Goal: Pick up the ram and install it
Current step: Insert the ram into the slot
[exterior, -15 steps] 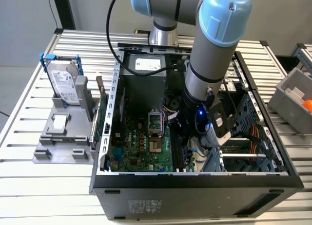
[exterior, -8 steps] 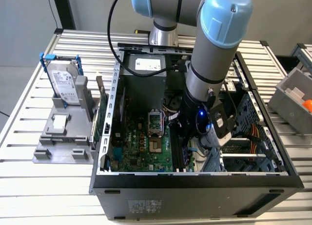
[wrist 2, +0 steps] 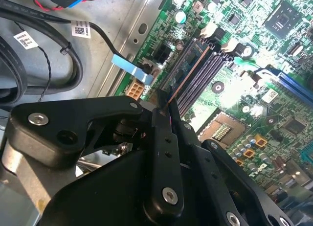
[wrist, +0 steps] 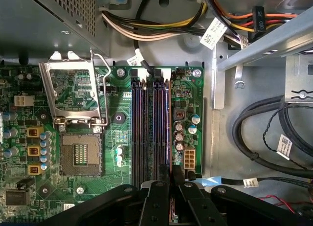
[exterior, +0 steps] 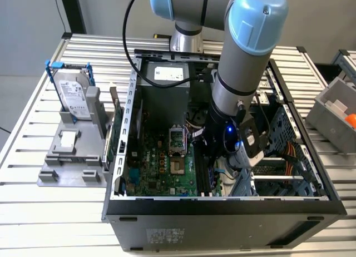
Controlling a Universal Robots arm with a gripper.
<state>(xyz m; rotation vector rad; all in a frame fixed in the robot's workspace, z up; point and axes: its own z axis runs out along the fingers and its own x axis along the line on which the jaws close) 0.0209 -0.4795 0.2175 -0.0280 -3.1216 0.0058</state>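
While lowered inside the computer case (exterior: 128,129), jaws clamped on the ram (wrist 2: 188,72), held edge-down along a black slot (wrist: 161,128) on the motherboard (wrist: 29,157), apparently for seating.

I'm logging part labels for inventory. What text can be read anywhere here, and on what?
No text can be read; each label is too small or blurred:
White label on the boxy silver hard drive: unreadable.
White label on the grey metal power supply: unreadable.
White barcode tag on a black cable: unreadable.
White paper tag on the coloured wire bundle: unreadable.
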